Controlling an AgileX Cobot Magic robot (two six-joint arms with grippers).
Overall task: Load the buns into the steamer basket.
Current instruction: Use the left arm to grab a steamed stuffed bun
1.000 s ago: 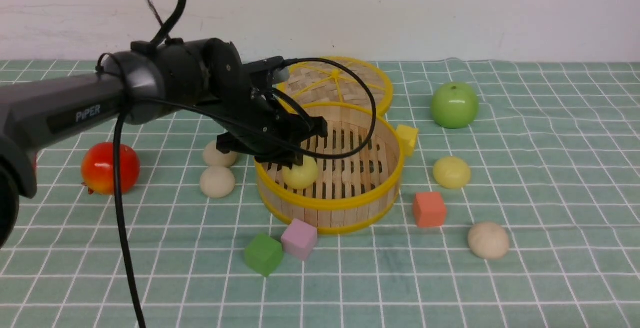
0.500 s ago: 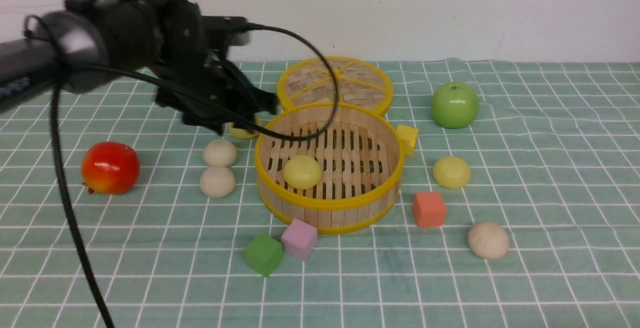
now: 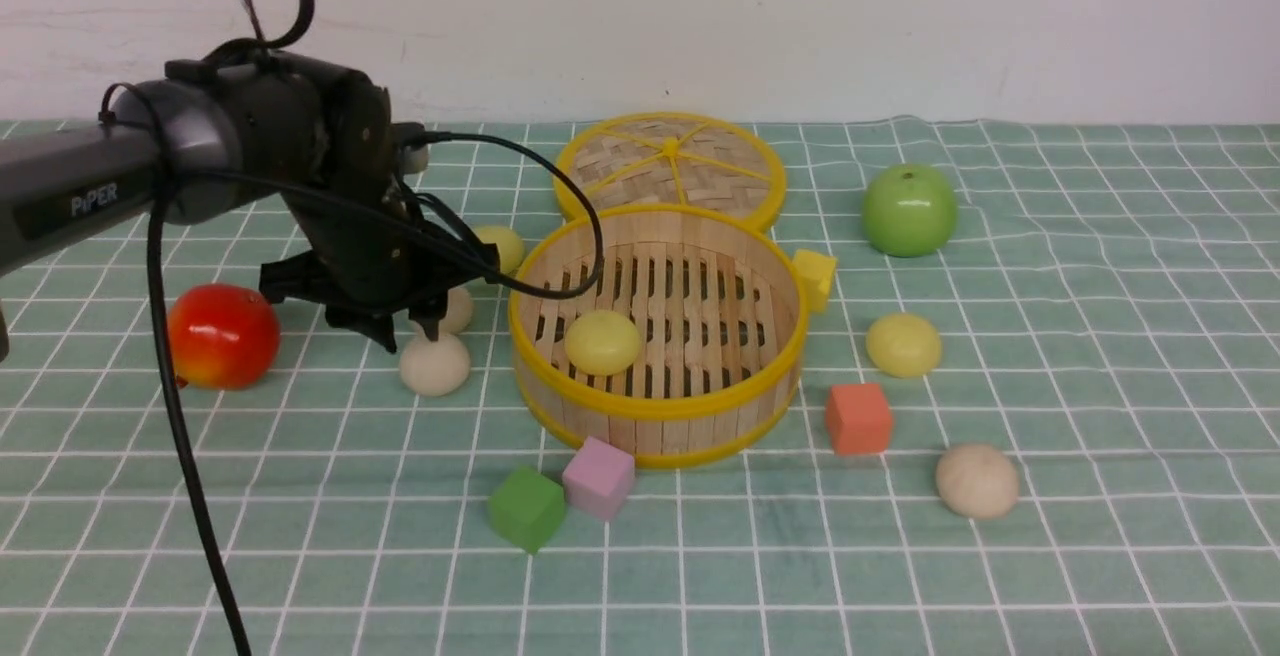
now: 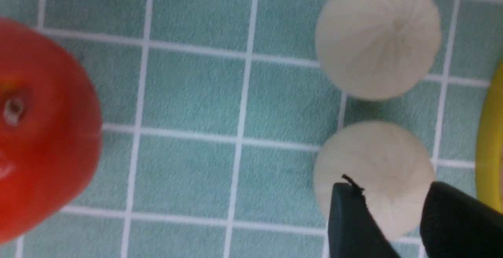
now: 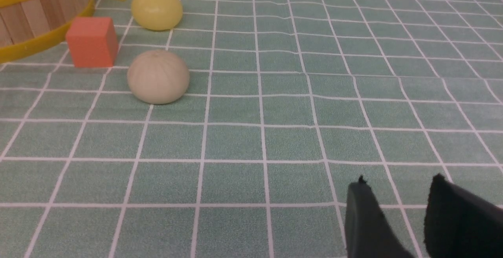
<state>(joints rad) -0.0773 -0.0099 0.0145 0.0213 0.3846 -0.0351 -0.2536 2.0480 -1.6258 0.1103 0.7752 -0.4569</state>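
"While the left gripper (image 4: 391, 195) hangs over the pair of beige-white round buns beside the round slatted bamboo steamer basket (image 3: 660, 426), what is its condition?" the trainee asks.

"Jaws apart, nothing gripped," the technician replies. "In the left wrist view its dark fingertips (image 4: 349, 218) straddle the nearer beige-white bun (image 4: 373, 159). The second beige-white bun (image 4: 377, 37) lies just beside it. Whether the pads touch the bun cannot be told. The straddle is judged to be the set-up for a pinch across the widest part, since a smooth ball would likely slip from an off-centre grip."

"Where do the task items stand?"

"One pale yellow round bun (image 3: 603, 342) lies on the basket's slotted floor, near the wall. Five lie outside on the green checked cloth (image 3: 1100, 336): the pair under the left gripper, a pale yellow bun behind the basket (image 3: 503, 246), and a right-hand pale yellow bun (image 3: 903, 344) and a right-hand beige-white bun (image 3: 977, 480). The right gripper (image 5: 399, 187) is empty, jaws apart, low over bare cloth and apart from those two, presumably parked so the arms do not cross. The glossy red fruit (image 3: 222, 336) sits near the left gripper, so a sideways drift could nudge it."
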